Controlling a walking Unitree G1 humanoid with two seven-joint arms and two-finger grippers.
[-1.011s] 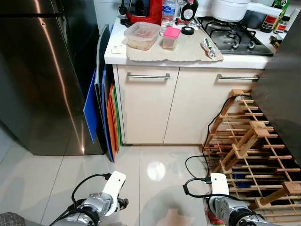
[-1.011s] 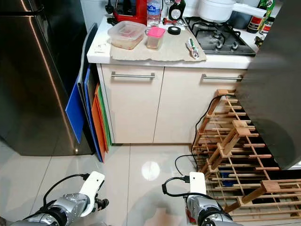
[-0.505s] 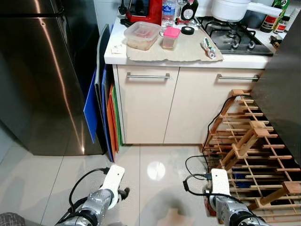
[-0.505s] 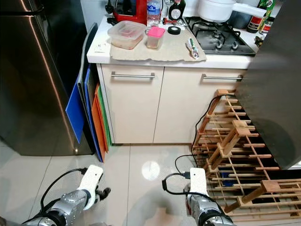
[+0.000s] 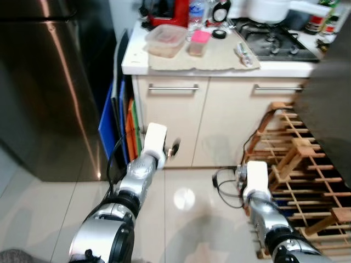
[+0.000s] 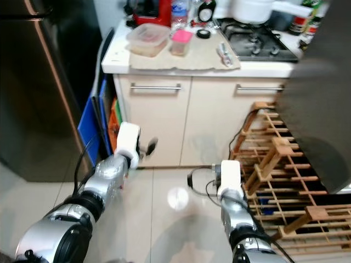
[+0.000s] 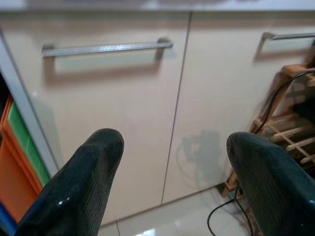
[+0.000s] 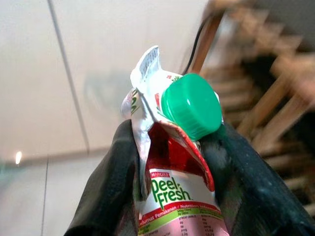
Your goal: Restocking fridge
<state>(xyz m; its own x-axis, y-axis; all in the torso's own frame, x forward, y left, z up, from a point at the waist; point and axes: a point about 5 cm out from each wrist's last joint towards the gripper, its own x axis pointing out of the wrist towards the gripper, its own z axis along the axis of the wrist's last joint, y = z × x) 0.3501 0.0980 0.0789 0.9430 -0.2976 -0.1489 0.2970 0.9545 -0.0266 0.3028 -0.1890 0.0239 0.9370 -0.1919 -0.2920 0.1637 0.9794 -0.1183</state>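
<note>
The steel fridge [image 5: 49, 93] stands at the left with its door closed. My left arm reaches forward in front of the cream cabinet [image 5: 175, 118]; the left gripper [image 7: 174, 142] is open, its two black fingers [image 7: 93, 177] wide apart with nothing between them. My right gripper [image 8: 174, 147] is shut on a Peel Fresh juice carton [image 8: 179, 199] with a green cap [image 8: 192, 110], held upright. The right wrist [image 5: 256, 175] hovers low beside the wooden rack.
A wooden rack [image 5: 299, 159] with black cables stands on the floor at the right. Coloured boards [image 5: 118, 129] lean between fridge and cabinet. The counter [image 5: 230, 57] bears a clear container [image 5: 164, 41], a pink-lidded tub [image 5: 199, 43] and a gas hob [image 5: 274, 41].
Both arms have risen from low near the floor. The left arm has swung up and forward toward the cabinet; the right wrist has lifted a little.
</note>
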